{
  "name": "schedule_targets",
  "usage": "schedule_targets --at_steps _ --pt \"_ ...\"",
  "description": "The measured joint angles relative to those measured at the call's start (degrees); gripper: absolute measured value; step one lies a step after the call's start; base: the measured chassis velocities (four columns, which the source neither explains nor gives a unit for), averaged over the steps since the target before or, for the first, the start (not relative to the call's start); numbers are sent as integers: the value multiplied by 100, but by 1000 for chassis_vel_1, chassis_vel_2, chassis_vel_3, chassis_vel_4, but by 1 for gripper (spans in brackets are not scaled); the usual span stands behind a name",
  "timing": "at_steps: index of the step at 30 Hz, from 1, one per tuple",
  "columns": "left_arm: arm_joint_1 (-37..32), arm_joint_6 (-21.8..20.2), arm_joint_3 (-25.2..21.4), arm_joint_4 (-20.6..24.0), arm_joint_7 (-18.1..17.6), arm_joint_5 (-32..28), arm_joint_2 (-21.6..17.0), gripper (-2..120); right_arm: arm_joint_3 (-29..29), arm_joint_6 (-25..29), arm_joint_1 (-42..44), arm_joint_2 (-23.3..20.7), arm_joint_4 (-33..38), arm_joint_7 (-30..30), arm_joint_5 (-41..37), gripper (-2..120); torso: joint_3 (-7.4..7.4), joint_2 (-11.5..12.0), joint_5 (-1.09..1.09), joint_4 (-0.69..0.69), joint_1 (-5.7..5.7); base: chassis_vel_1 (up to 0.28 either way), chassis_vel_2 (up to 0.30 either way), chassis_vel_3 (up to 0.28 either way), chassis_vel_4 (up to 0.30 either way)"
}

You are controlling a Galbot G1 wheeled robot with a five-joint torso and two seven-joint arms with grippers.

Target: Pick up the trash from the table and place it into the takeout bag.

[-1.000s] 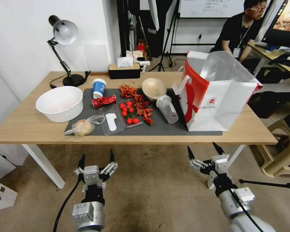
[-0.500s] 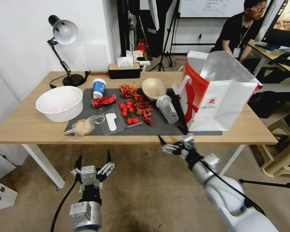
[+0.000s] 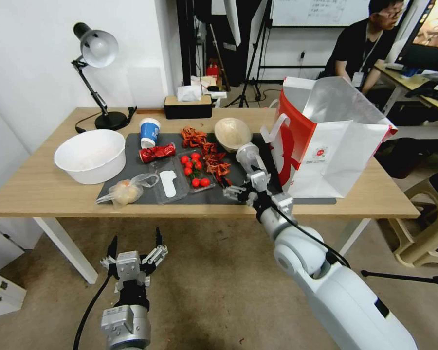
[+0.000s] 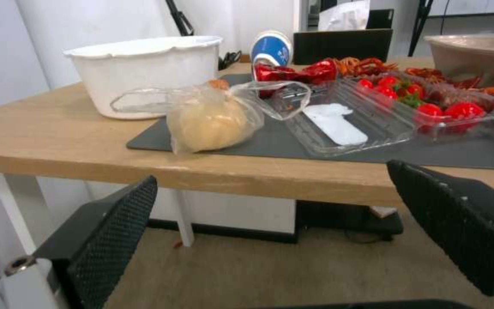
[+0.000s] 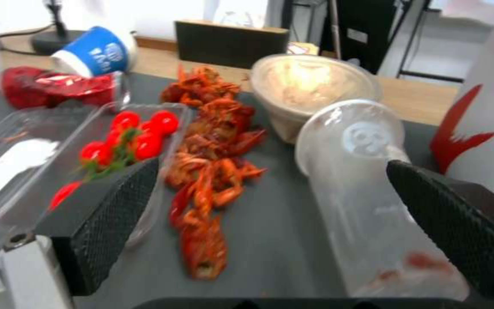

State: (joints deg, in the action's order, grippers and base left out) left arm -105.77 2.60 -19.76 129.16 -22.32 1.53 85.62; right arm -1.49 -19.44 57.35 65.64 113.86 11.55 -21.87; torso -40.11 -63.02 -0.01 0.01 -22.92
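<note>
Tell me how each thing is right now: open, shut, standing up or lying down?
takeout bag: upright, open
clear plastic cup: lying down
blue-and-white paper cup: lying down
red can: crushed, lying down
clear bag: knotted
right gripper: open
left gripper: open

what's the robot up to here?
It is clearing table trash into the takeout bag. The right gripper, open, is over the near edge of the dark mat, lined up with the clear plastic cup lying on its side beside the bag; it has not closed on it. The left gripper hangs open in front of the table. Bowl, paper cup, can and knotted bag sit on the mat.
</note>
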Motion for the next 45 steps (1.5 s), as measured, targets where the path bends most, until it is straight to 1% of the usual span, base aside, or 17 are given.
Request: schedule_targets --at_steps 3,4,5,6,7,8,10,11,14,15,17,19,22,27,34,45 --pt "-3 16 -6 -18 -15 -2 7 100 132 -298 -225 -1 -43 423 -140 100 0 0 0 -1 0 0 0 0 0" --pt "-3 16 -6 -18 -15 -2 7 100 132 -298 -225 -1 -43 423 -140 100 0 0 0 -1 0 0 0 0 0" --pt "-3 17 -5 -23 -23 -4 19 100 183 -406 -308 -1 -81 578 -186 100 0 0 0 -1 -1 0 0 0 0" --pt "-5 10 0 -20 -28 -11 27 100 225 -528 -417 -1 -125 722 -300 100 -1 0 2 -1 0 0 0 0 0" --pt "-19 -2 2 18 -34 -29 17 100 287 -745 -631 1 -150 1036 -539 100 0 0 1 -1 0 0 0 0 0" --pt "-19 -2 2 18 -34 -29 17 100 287 -745 -631 1 -150 1036 -539 100 0 0 1 -1 0 0 0 0 0" --pt "-11 -2 -42 27 -55 -85 -38 100 431 -1070 -1063 20 -241 1610 -1073 100 0 0 1 0 0 0 0 0 0" --pt "-11 -2 -42 27 -55 -85 -38 100 431 -1070 -1063 20 -241 1610 -1073 100 0 0 1 0 0 0 0 0 0" --pt "20 -80 -32 73 -55 -169 -41 100 544 -1362 -1392 143 -406 2039 -1200 100 0 -1 1 -1 0 0 0 0 0" --pt "20 -80 -32 73 -55 -169 -41 100 544 -1362 -1392 143 -406 2039 -1200 100 0 -1 1 -1 0 0 0 0 0" --pt "22 -87 -29 75 -54 -175 -62 100 588 -1550 -1586 238 -534 2388 -1377 100 0 -1 1 0 0 0 0 0 0" --pt "22 -87 -28 73 -54 -176 -71 100 599 -1600 -1655 259 -589 2478 -1405 100 0 -1 1 -1 0 0 0 0 0" --pt "52 -86 -26 34 -54 -176 -77 100 622 -1821 -1896 294 -757 2860 -1768 100 0 -1 1 -1 -1 0 0 0 0" --pt "61 -83 -24 11 -58 -181 -75 100 634 -1972 -2072 329 -941 3081 -1989 100 0 -1 1 -1 0 0 0 0 0" --pt "64 -78 -23 2 -77 -181 -65 100 647 -2023 -2177 366 -1183 3131 -2078 100 0 -1 1 -1 0 0 0 0 0" --pt "47 -67 -27 8 -97 -176 -49 100 678 -2129 -2293 394 -1354 3173 -2153 100 0 -1 1 -1 0 0 0 0 0"
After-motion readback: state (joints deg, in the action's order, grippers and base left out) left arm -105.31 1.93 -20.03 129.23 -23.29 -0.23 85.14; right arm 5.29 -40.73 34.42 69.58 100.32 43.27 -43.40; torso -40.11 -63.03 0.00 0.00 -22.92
